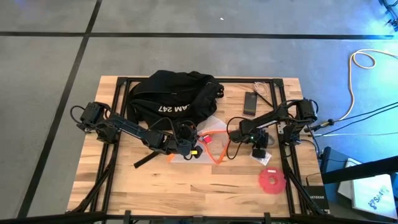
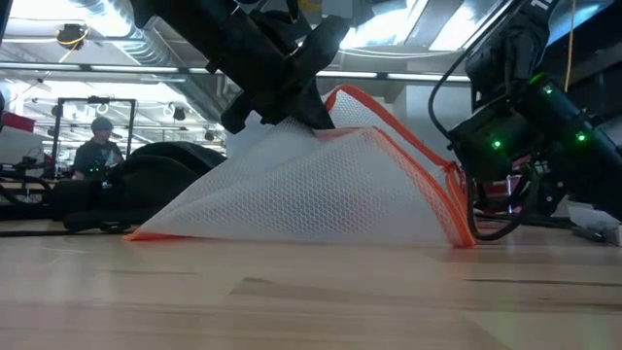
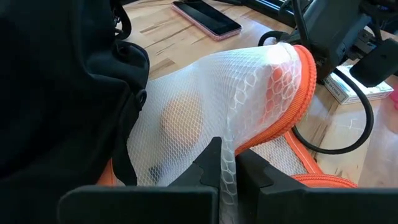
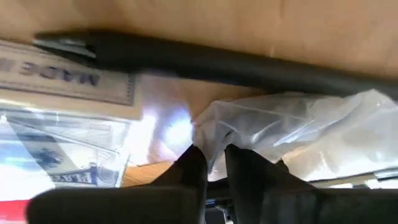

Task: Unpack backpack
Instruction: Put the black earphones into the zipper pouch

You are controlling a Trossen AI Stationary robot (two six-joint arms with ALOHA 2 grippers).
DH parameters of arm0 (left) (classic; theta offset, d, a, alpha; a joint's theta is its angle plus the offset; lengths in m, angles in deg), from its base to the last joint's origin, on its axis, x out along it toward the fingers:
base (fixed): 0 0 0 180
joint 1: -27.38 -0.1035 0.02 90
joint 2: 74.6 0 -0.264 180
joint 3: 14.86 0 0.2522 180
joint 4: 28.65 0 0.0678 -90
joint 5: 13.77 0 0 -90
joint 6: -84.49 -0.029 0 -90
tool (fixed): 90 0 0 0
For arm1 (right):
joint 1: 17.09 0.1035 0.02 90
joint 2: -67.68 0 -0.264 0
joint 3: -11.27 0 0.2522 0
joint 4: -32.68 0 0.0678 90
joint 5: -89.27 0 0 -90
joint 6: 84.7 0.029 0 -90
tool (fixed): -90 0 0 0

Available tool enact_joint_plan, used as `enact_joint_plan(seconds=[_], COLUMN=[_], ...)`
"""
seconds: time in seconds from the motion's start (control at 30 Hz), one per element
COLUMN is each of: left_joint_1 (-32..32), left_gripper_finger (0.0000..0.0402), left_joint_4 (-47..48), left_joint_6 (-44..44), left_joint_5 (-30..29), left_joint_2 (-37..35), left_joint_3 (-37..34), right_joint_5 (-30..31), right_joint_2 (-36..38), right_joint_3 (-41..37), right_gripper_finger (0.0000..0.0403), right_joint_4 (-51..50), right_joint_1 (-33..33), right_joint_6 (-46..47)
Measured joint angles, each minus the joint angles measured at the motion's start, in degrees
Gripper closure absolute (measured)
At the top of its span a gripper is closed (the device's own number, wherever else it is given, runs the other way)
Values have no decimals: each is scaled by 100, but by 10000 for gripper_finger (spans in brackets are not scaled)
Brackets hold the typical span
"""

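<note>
1. Behind the left gripper [image 1: 186, 148] lies the backpack [image 1: 174, 93], its long side across the wooden table [image 1: 186, 193]; this arm is nearer.
2. Left fingers [image 3: 208, 165] pinch the white mesh pouch [image 3: 236, 99], lifting it tent-like.
3. Right gripper [image 4: 214, 163] is clamped on clear plastic wrap [image 4: 292, 124], beside the pouch.
4. Workshop room beyond; a person sits far off.

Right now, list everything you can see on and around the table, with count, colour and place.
backpack: one, black, far side of table, left of centre
mesh bag: one, white with orange trim, table centre, lifted at the top
phone: one, black, far side, right of the backpack
disc: one, red, near right of table
plastic wrap: one, clear, at the right claw
person: one, seated in the room behind
left claw: shut on the mesh bag
right claw: shut on the plastic wrap
</note>
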Motion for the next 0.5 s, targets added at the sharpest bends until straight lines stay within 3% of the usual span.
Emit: enact_joint_plan(seconds=[0.13, 0.5], left_joint_1=[0, 0], left_gripper_finger=[402, 402], left_joint_4=[-1, 0], left_joint_6=[2, 1], left_joint_5=[0, 0], left_joint_2=[0, 0], left_joint_3=[0, 1], right_joint_5=[3, 304], right_joint_2=[20, 998], right_joint_3=[17, 220], right_gripper_finger=[397, 400], right_joint_4=[-537, -814], right_joint_1=[0, 224], right_joint_6=[302, 924])
